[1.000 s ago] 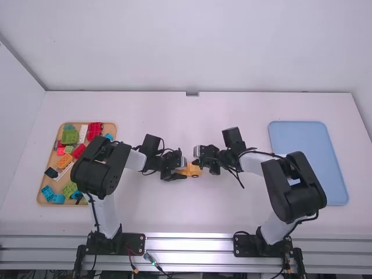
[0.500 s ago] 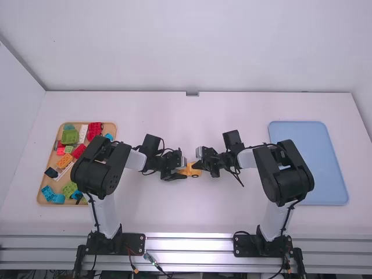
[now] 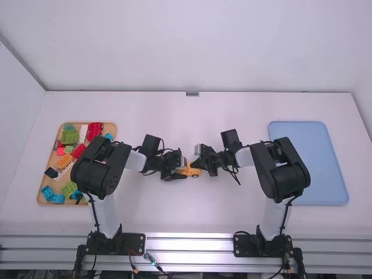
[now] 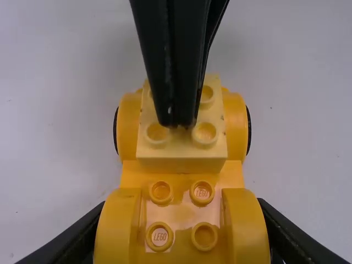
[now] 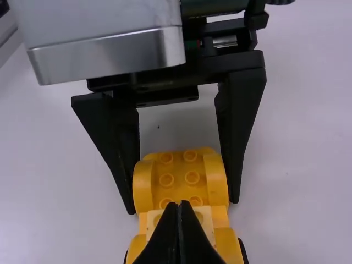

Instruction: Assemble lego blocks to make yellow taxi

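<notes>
Gripping one end of the yellow taxi (image 4: 184, 212) in the left claw (image 3: 183, 171), with a finger along each side, only as far apart as its width. Held at about the middle of the surface (image 3: 174, 110), well apart from the left and right edges. Pointing the right claw (image 3: 195, 165) at the studs of the pale yellow block (image 4: 181, 148), with tips pressed together, empty; cannot tell whether touching. Near the left edge, loose blocks (image 3: 70, 136) in a wooden tray (image 3: 40, 196); near the right edge, a blue tray (image 3: 308, 151).
</notes>
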`<action>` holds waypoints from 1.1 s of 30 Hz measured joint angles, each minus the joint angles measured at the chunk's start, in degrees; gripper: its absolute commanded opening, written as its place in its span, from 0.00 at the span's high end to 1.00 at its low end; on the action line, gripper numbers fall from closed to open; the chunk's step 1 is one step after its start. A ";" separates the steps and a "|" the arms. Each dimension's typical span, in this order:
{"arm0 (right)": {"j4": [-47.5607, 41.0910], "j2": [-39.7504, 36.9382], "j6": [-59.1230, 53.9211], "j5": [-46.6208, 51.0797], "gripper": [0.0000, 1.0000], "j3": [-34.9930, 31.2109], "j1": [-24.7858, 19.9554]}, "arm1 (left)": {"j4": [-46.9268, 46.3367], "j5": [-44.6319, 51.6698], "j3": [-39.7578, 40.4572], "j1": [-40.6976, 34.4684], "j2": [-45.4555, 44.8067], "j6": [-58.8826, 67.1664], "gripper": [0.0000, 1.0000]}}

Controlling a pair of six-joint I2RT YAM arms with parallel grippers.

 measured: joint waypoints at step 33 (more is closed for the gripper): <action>2.27 -8.83 1.64 6.16 0.01 -2.29 -1.31 | 2.43 -0.68 -0.39 -0.24 0.15 -2.25 0.67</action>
